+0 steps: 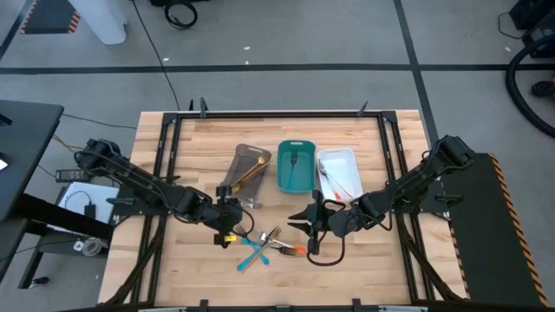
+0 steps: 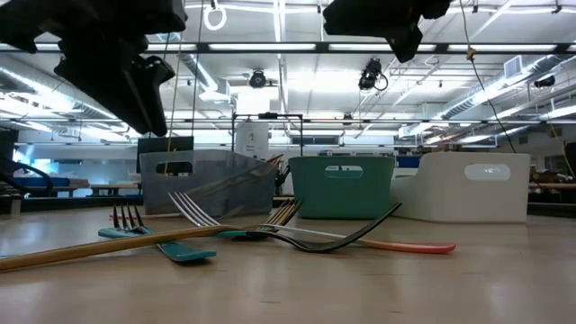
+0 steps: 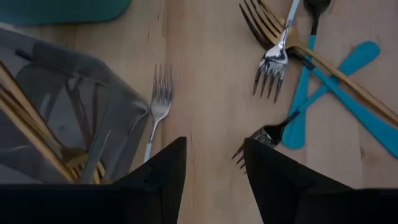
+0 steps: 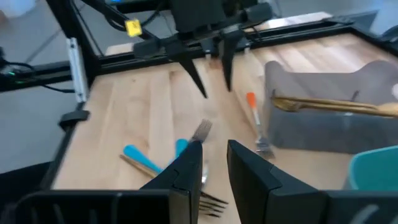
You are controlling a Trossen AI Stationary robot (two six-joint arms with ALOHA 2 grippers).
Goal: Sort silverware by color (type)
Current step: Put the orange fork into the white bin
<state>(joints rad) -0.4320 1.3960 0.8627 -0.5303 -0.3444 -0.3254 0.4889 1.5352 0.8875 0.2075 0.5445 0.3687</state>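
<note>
The loose silverware (image 1: 264,245) lay crossed in a small heap near the table's (image 1: 191,269) front edge, with one orange-handled fork (image 3: 157,109) lying apart just beside the grey tray (image 1: 245,178). More pieces already sat in the grey, teal (image 1: 295,166) and white (image 1: 340,173) trays toward the back. The left gripper (image 1: 227,224) hung spread and empty above that stray fork; the right gripper (image 1: 314,224) hovered beside the heap, fingers slightly parted, holding nothing. These pieces looked light, stiff and slick, lying flat on the wood. A pinch across a handle's narrow middle would probably serve best; tangled tines might drag neighbours along.
</note>
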